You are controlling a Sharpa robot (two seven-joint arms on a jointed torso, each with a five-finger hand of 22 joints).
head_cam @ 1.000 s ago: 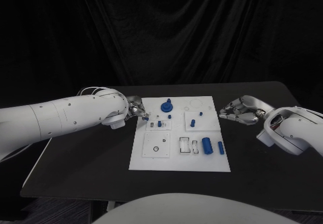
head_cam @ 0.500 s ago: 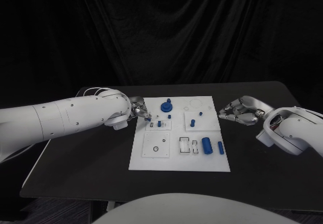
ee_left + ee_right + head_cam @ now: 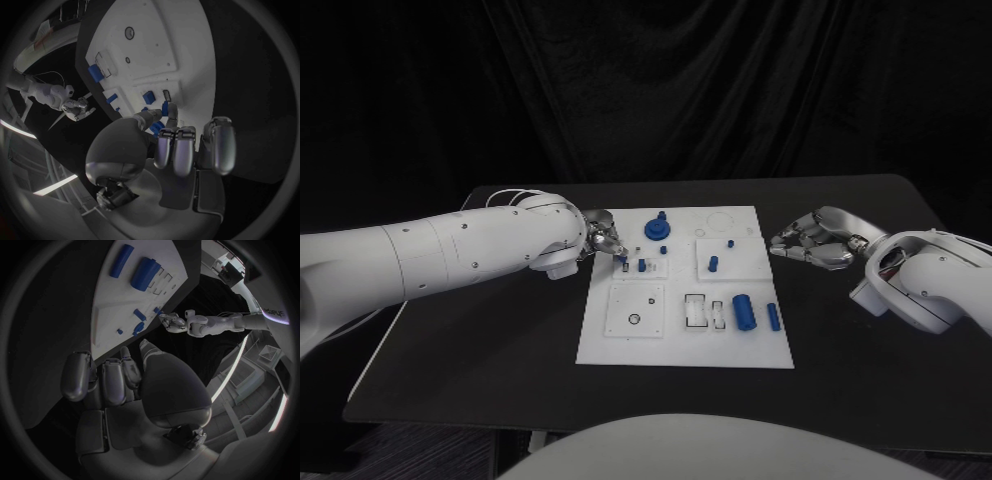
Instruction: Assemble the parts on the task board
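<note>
Black table (image 3: 473,350) bearing a white board (image 3: 678,345) at centre. Nearest on the board: a large blue cylinder (image 3: 744,312) lying flat, a thinner blue rod (image 3: 773,317) just beside it toward the right edge, and rectangular slots (image 3: 695,311) next to the cylinder on its other side; a square plate with a small ring hole (image 3: 635,319) sits on the left half. Mid-board: a short blue peg (image 3: 713,264) upright on the right square plate; small blue pieces (image 3: 651,266) on the left plate. Far end: a blue round part with a stem (image 3: 656,228), a small blue stub (image 3: 731,243), a faint circular outline (image 3: 726,221). Left hand (image 3: 602,238) at the board's left edge, mid to far part, thumb and a finger pinched on a small blue part (image 3: 166,109) held over the left plate, remaining fingers curled in beside it. Right hand (image 3: 813,238) just off the board's right edge near the far end, above the table, fingers curled inward, nothing in them
</note>
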